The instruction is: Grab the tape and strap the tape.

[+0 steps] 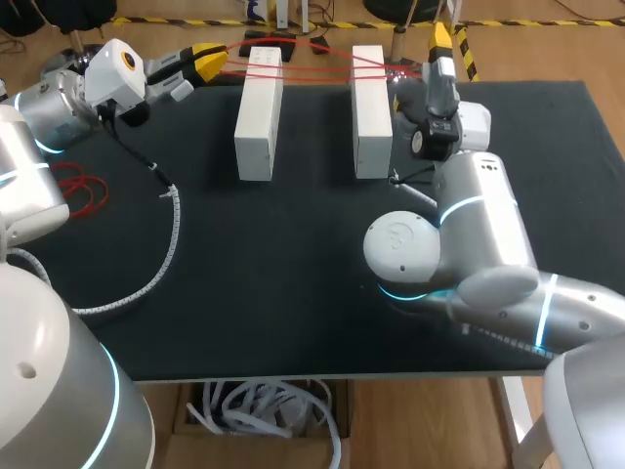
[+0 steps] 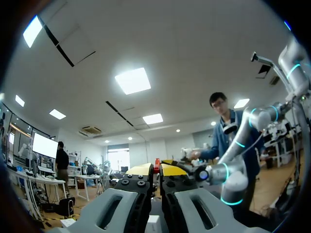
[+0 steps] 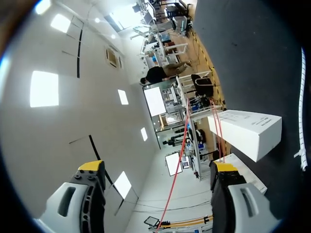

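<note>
Thin red tape (image 1: 312,63) runs in crossing strands over the far ends of two upright white blocks (image 1: 259,114) (image 1: 370,109) on the black table. At the far left, my left gripper (image 1: 211,61) is shut on the tape's end. In the left wrist view the left gripper (image 2: 156,170) has its yellow tips pressed together on a bit of red tape (image 2: 156,162). My right gripper (image 1: 437,54) hovers by the right block's far end. Its fingers stand wide apart in the right wrist view (image 3: 158,167), and the tape (image 3: 179,160) passes between them untouched, leading to a white block (image 3: 248,128).
A white spiral cable (image 1: 166,244) curls over the table's left half and also shows as a cable (image 3: 302,121) in the right wrist view. A loop of red cord (image 1: 83,191) lies at the left edge. The black tabletop (image 1: 293,293) stretches toward me in front of the blocks.
</note>
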### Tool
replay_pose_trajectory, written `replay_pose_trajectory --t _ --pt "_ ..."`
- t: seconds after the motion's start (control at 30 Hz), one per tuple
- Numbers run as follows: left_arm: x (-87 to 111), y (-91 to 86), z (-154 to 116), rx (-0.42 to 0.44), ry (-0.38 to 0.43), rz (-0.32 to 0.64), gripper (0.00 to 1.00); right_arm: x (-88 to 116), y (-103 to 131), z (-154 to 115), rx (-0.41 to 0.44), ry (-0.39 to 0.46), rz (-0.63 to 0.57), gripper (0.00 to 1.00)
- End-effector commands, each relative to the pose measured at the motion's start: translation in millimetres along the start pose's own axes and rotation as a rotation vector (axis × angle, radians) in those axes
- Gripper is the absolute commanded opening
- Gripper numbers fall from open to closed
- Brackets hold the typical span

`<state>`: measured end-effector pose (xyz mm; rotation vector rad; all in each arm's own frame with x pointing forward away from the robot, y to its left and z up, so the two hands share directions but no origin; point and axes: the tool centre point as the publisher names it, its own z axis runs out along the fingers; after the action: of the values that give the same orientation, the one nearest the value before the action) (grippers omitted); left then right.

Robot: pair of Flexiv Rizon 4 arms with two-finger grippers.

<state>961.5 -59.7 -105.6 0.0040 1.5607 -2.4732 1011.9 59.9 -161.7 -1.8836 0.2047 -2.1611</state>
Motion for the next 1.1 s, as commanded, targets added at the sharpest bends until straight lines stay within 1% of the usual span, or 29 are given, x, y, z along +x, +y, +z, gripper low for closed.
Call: replay_pose_trajectory --t 0.03,0.1,0.17,0.27,0.33,0.53,0.57,0.83,0.97,1.03,1.07,1.1 --pt "0.3 0.7 0 0.002 -0.001 0.001 0.0 -1 3 2 -0.007 0.002 -0.003 0.64" --pt "0.3 0.7 0 0.002 -0.001 0.001 0.0 -1 6 2 -0.013 0.003 -0.006 0.53" --pt "0.3 0.7 0 0.002 -0.001 0.001 0.0 -1 9 1 -0.019 0.004 -0.009 0.5" --pt "0.3 0.7 0 0.002 -0.001 0.001 0.0 1 11 -1 -0.022 0.008 -0.009 0.5" --pt "0.3 0.7 0 0.002 -0.001 0.001 0.0 2 12 -3 -0.022 0.01 -0.006 0.52" --pt "0.3 0.7 0 0.002 -0.001 0.001 0.0 3 15 -8 -0.025 0.012 0.004 0.52" --pt "0.3 0.7 0 0.002 -0.001 0.001 0.0 4 15 -8 -0.025 0.014 0.006 0.5" --pt "0.3 0.7 0 0.002 -0.001 0.001 0.0 5 17 -8 -0.029 0.019 0.011 0.48" --pt "0.3 0.7 0 0.002 -0.001 0.001 0.0 5 17 -8 -0.031 0.019 0.011 0.41" --pt "0.3 0.7 0 0.002 -0.001 0.001 0.0 5 17 -8 -0.031 0.019 0.011 0.35" --pt "0.3 0.7 0 0.002 -0.001 0.001 0.0 5 17 -8 -0.031 0.019 0.012 0.29" --pt "0.3 0.7 0 0.002 -0.001 0.001 0.0 5 17 -8 -0.03 0.019 0.012 0.27"
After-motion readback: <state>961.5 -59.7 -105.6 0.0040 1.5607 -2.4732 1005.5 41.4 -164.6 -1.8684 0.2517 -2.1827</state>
